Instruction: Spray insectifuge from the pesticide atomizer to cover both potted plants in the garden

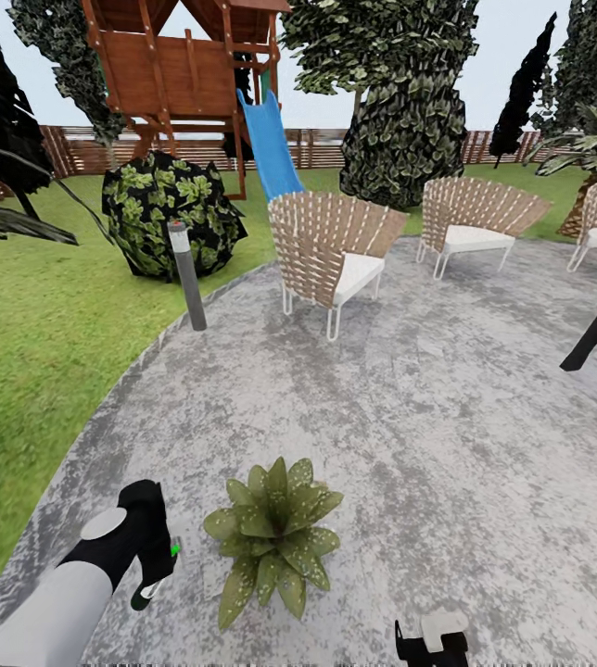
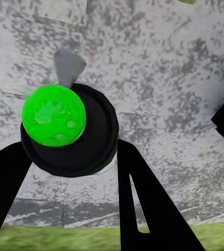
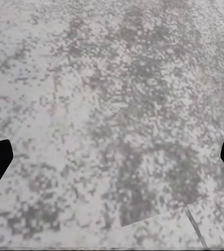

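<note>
Your left end effector (image 1: 155, 565) grips the small white-and-dark pesticide atomizer with its green mark (image 2: 65, 130) just beside the low speckled-leaf potted plant (image 1: 275, 533).
That plant sits on the round grey patio (image 1: 410, 408), nearer your left arm; your right end effector (image 3: 112, 157) hangs spread and empty.

A home back garden, rendered in simulation. A round grey paved patio (image 1: 410, 408) meets a green lawn (image 1: 39, 333) at 9 o'clock. Three woven chairs (image 1: 334, 245) with white cushions stand on the paving from 12 to 2 o'clock. At 11 o'clock a wooden play tower (image 1: 183, 69) with a blue slide (image 1: 269, 144) rises behind a leafy shrub (image 1: 171, 213) and a grey bollard lamp (image 1: 187, 276). A brown slatted fence (image 1: 76, 148) and tall trees (image 1: 400, 102) close the far edge. A small speckled potted plant (image 1: 275, 533) sits on the paving at 6 o'clock.
</note>
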### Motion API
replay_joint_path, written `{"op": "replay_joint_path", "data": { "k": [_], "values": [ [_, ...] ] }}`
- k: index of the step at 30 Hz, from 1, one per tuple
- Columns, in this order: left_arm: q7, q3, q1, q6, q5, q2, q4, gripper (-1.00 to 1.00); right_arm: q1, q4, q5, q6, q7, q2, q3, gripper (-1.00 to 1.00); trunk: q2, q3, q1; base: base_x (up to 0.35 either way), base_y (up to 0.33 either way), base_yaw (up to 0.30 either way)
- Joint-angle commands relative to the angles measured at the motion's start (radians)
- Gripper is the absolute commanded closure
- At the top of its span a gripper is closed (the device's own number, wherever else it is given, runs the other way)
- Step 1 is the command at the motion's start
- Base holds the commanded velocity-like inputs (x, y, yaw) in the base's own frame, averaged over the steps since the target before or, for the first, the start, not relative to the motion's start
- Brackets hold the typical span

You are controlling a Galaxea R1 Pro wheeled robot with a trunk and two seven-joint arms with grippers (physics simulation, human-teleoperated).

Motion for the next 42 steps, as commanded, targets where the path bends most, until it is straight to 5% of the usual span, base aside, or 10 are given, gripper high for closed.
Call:
{"op": "replay_joint_path", "data": {
  "k": [1,9,15,29,42],
  "values": [
    [-0.005,-0.004,0.0,0.01,0.0,0.0,-0.002,1.0,-0.001,0.001,-0.005,-0.002,-0.006,0.0,0.008,-1.0,0.0,-0.001,-0.001,-0.217,-0.15,0.001],
    [-0.004,-0.005,-0.004,0.013,-0.008,-0.009,-0.007,1.0,-0.001,0.001,-0.005,-0.002,-0.006,0.0,0.008,-1.0,0.0,-0.001,-0.001,-0.184,-0.116,0.0],
    [-0.005,-0.005,-0.012,0.122,-0.017,-0.006,-0.011,1.0,-0.001,0.001,-0.005,-0.002,-0.006,0.002,0.008,-1.0,0.0,-0.001,-0.001,-0.004,-0.002,0.165],
    [-0.002,-0.001,-0.006,0.132,-0.015,-0.01,-0.011,1.0,-0.001,0.001,-0.004,-0.002,-0.005,0.002,0.008,-1.0,0.0,-0.001,-0.001,0.031,-0.031,0.081],
    [0.002,0.002,-0.006,0.13,-0.006,-0.02,-0.012,1.0,-0.001,0.001,-0.004,-0.002,-0.005,0.002,0.008,-1.0,0.0,-0.001,-0.001,-0.247,-0.152,0.001]
  ]
}}
